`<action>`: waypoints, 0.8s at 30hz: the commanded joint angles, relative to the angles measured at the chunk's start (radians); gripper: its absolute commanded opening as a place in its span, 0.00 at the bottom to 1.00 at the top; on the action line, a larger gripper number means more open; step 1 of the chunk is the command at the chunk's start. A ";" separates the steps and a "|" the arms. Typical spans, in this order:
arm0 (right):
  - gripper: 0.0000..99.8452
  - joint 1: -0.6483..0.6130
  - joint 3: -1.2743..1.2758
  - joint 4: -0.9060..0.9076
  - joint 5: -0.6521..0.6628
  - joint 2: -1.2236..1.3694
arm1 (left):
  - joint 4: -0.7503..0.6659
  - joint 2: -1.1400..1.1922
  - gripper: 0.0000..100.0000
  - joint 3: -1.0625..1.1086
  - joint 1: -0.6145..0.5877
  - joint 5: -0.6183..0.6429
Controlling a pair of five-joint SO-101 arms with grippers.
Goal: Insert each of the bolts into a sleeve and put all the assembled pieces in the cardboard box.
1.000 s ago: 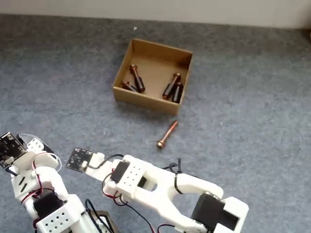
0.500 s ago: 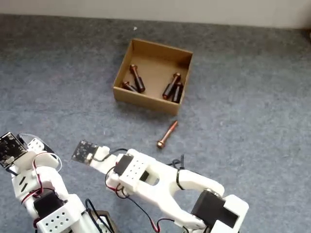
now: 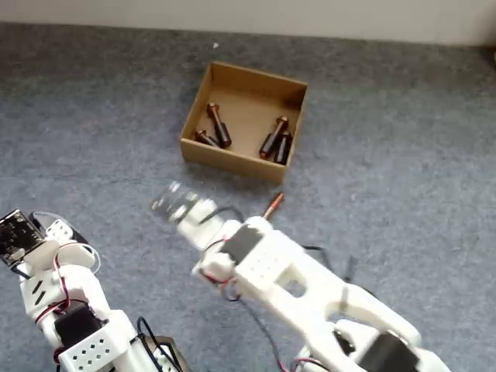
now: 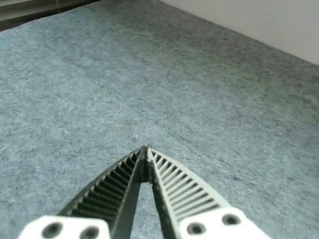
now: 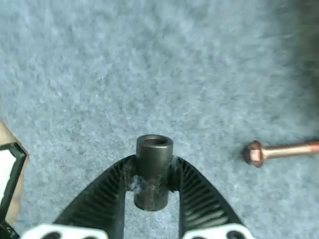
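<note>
My right gripper [image 5: 153, 165] is shut on a dark upright sleeve [image 5: 154, 149], held just above the grey carpet. A copper bolt [image 5: 280, 151] lies flat on the carpet a short way from it. From above, the same bolt [image 3: 273, 204] lies just in front of the cardboard box [image 3: 231, 160], its head end hidden under the right arm [image 3: 263, 263]. Several bolt-and-sleeve pieces [image 3: 218, 125] lie in the box. My left gripper [image 4: 145, 151] is shut with nothing in it, low over bare carpet; its arm [image 3: 54, 294] is at the near left.
Grey carpet covers the whole table. A pale wall edge [image 3: 310, 19] runs along the far side. Open carpet lies left and right of the box.
The right arm has swung forward and toward the box with the sleeve, and now covers the loose bolt's head end. The left arm has stayed put.
</note>
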 commanded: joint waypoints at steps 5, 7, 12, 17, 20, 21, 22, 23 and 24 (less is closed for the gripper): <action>0.00 0.222 0.110 0.067 -0.106 -0.390 | -0.020 -0.002 0.02 0.010 0.217 -0.272; 0.00 0.288 0.168 0.064 -0.117 -0.460 | -0.020 -0.002 0.02 0.010 0.311 -0.385; 0.00 0.464 0.303 0.002 -0.155 -0.601 | 0.006 0.005 0.02 -0.030 0.489 -0.454; 0.00 0.541 0.423 -0.134 -0.224 -0.664 | 0.190 0.005 0.02 -0.211 0.636 -0.456; 0.00 0.547 0.478 -0.200 -0.255 -0.665 | 0.276 0.007 0.05 -0.311 0.707 -0.456; 0.00 0.556 0.492 -0.214 -0.256 -0.665 | 0.298 0.007 0.05 -0.337 0.727 -0.456; 0.00 0.565 0.503 -0.228 -0.256 -0.665 | 0.315 0.007 0.06 -0.357 0.743 -0.456; 0.00 0.578 0.513 -0.242 -0.256 -0.665 | 0.328 0.007 0.06 -0.372 0.759 -0.456; 0.00 0.593 0.522 -0.251 -0.256 -0.668 | 0.339 0.007 0.06 -0.383 0.771 -0.456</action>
